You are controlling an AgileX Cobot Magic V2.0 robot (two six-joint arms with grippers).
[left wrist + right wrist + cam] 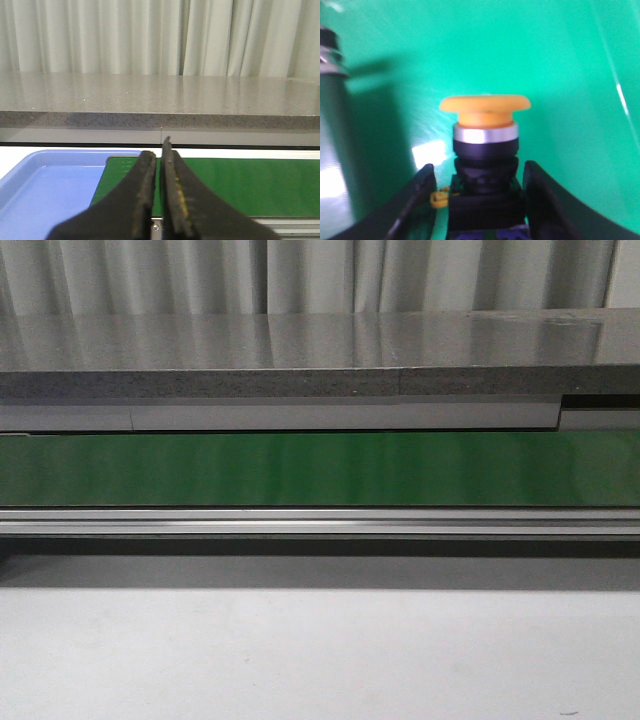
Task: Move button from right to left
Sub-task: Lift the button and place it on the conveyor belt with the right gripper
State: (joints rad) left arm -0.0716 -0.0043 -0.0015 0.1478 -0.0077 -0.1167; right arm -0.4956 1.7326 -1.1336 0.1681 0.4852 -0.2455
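Note:
The button (pixel 485 145) shows only in the right wrist view: a yellow-orange mushroom cap on a silver ring and a black boxy body, against the green belt (pixel 560 75). My right gripper (pixel 479 167) is open and straddles the black body. One finger is at the body's side, while a strip of green shows between the other finger and the body. My left gripper (pixel 157 150) is shut with nothing in it, above the end of the green belt (pixel 250 185). The front view shows neither gripper nor the button.
A blue tray (pixel 45 190) lies beside the belt's end under my left gripper. A grey stone counter (pixel 320 350) runs behind the green belt (pixel 320 468), with a metal rail and a white surface (pixel 320 660) in front. A grey metal cylinder (pixel 330 100) stands near the button.

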